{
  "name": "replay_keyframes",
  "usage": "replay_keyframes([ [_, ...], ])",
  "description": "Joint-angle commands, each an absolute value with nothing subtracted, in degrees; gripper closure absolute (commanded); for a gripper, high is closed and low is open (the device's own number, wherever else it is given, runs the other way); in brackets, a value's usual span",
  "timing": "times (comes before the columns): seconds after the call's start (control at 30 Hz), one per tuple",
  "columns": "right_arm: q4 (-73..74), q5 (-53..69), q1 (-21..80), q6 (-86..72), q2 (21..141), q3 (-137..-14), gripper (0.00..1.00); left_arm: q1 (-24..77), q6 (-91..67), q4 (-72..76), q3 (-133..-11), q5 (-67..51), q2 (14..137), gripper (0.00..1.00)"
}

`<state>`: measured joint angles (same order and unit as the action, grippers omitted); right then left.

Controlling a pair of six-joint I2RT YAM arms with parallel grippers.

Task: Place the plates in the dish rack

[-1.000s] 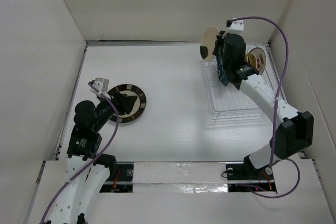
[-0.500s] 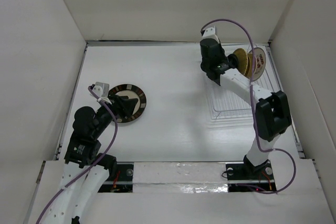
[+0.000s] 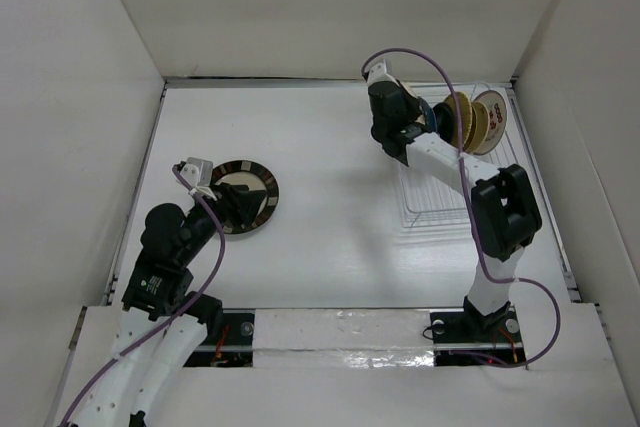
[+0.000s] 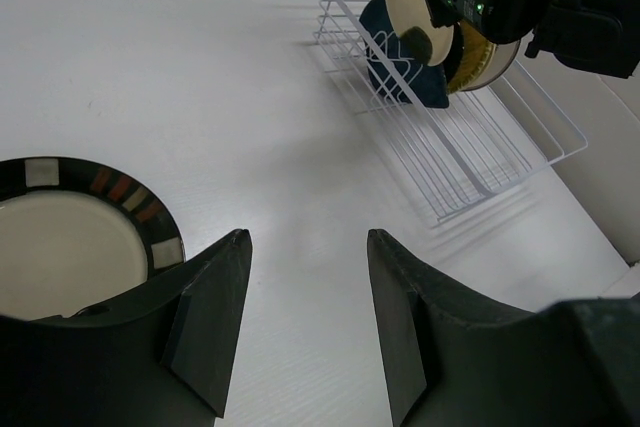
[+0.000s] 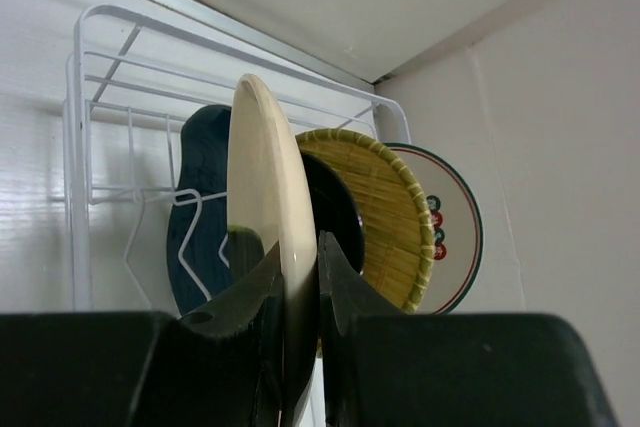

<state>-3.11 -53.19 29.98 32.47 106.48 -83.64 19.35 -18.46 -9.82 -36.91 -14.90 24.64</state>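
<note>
Table (image 3: 330,147): 1 rimmed plate (image 4: 70,237) | 1 rack (image 4: 470,162) | left hand (image 4: 307,247) apart | right hand (image 5: 300,247) clamps 1 cream plate (image 5: 260,167)

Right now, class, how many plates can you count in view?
5. A dark-rimmed plate lies on the table; the right end effector holds a cream plate; a blue plate, a woven yellow plate and a red-marked plate stand in the rack. Others may be hidden.

- A white tabletop (image 3: 330,217) fills the middle of the overhead view.
- A plain back wall (image 3: 330,7), a left side wall (image 3: 60,127) and a right side wall (image 3: 600,77) enclose it.
- A glossy strip (image 3: 340,329) lines its near edge.
</note>
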Motion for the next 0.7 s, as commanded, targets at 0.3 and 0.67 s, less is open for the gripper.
replay_keyframes([
  [0.3, -3.0, -45.4, 28.1, 19.5, 108.5, -79.6, 1.00, 19.6, -18.2, -8.4, -39.1, -13.1, 25.3, 0.54],
  [0.67, 1.9, -40.9, 23.3, 0.9, 105.9, -80.4, 0.49, 19.6, -18.8, -8.3, -38.7, -12.7, 26.7, 0.54],
])
